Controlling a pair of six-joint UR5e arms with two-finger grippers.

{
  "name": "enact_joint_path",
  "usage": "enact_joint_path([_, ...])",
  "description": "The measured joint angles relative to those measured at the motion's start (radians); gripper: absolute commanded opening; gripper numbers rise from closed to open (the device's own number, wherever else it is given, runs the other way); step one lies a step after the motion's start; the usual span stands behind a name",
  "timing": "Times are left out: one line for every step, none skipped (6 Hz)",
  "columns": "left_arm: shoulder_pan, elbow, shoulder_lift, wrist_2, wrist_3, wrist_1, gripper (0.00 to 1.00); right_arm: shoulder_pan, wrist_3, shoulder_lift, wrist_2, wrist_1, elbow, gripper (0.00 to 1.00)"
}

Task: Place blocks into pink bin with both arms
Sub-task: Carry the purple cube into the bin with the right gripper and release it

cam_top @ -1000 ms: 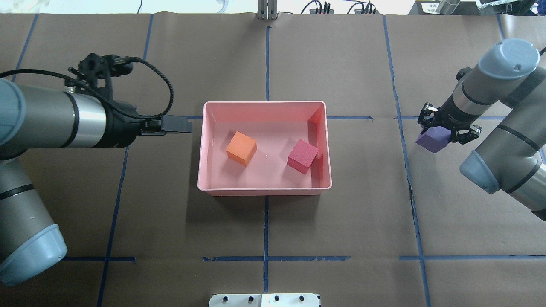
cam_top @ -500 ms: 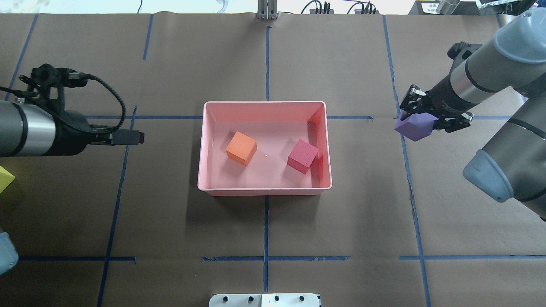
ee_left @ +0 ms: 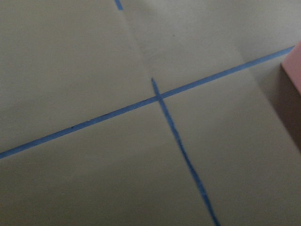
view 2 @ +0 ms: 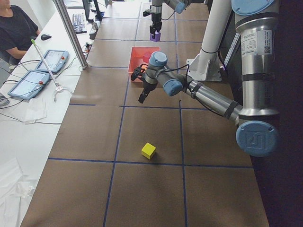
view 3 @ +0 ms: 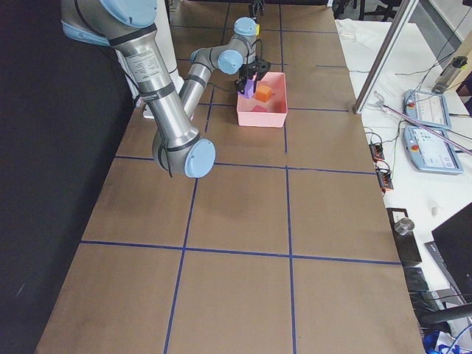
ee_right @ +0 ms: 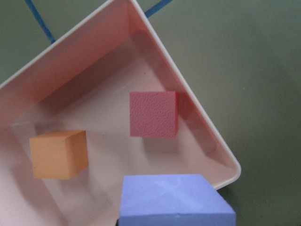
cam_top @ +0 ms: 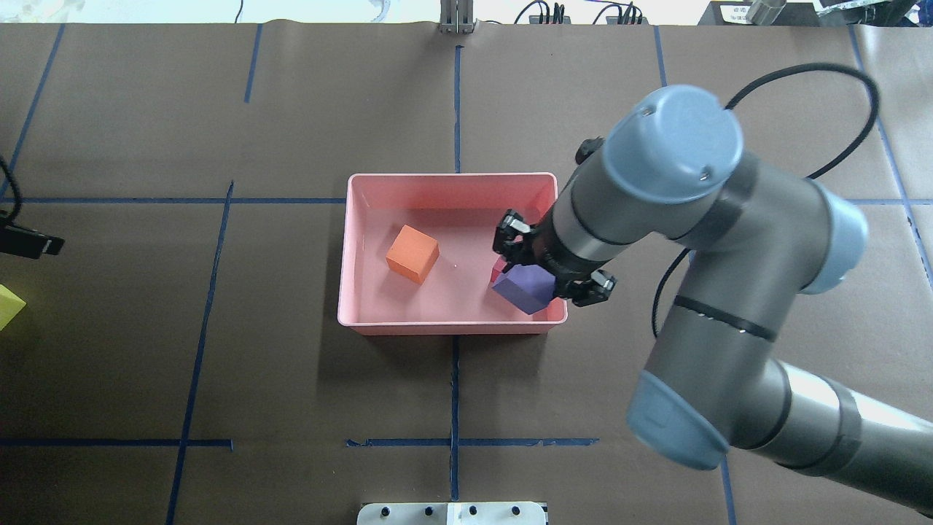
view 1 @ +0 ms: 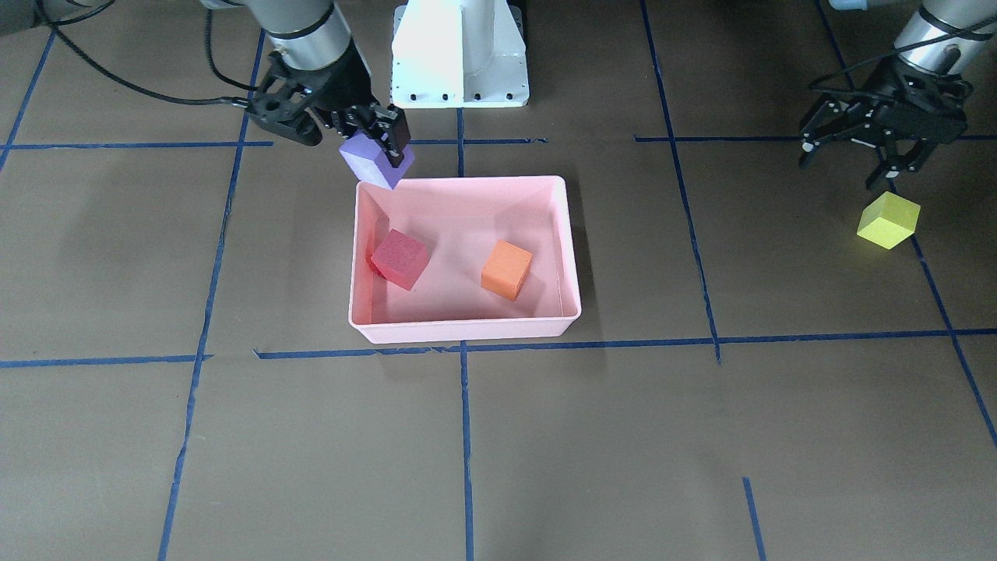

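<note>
Right gripper (view 1: 375, 152) clamps the purple block (view 1: 368, 165) above a corner of the pink bin (view 1: 459, 181) — seemingly for release beside the red-pink block (view 1: 399, 259) and orange block (view 1: 506, 269); left gripper (view 1: 841, 167), jaws spread, hovers near the yellow-green block (view 1: 888, 220) — still on the table.

Brown paper-covered surface (cam_top: 291, 379) w/ blue tape grid (cam_top: 454, 386); pink bin (cam_top: 452, 326) sits approx. mid-surface, yellow-green block (view 1: 888, 220) toward its left end.

From overhead, the purple block (cam_top: 526, 286) and the right arm (cam_top: 656, 189) are hiding most of the red-pink block (cam_top: 497, 269). The left edge is cutting off the yellow-green block (cam_top: 9, 307) and the left fingers (cam_top: 33, 244). The left wrist view is showing only a blurry corner of the pink bin (ee_left: 294, 75).
</note>
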Motion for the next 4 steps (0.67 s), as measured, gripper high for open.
enact_joint_path([-0.081,0.101,-0.003,-0.057,0.124,-0.005,1.00,-0.054,0.036,0.042,-0.054,0.038,-0.072,0.34])
enact_joint_path([-0.123,0.164,-0.008,-0.074,0.185,-0.009,1.00,-0.084,0.070,0.069,-0.083,0.082,-0.134,0.36])
enact_joint_path([-0.141,0.195,-0.007,-0.081,0.204,-0.009,1.00,-0.094,0.089,0.080,-0.096,0.101,-0.167,0.33])
enact_joint_path([-0.148,0.219,-0.002,-0.084,0.209,-0.010,1.00,-0.096,0.093,0.085,-0.107,0.108,-0.183,0.33])
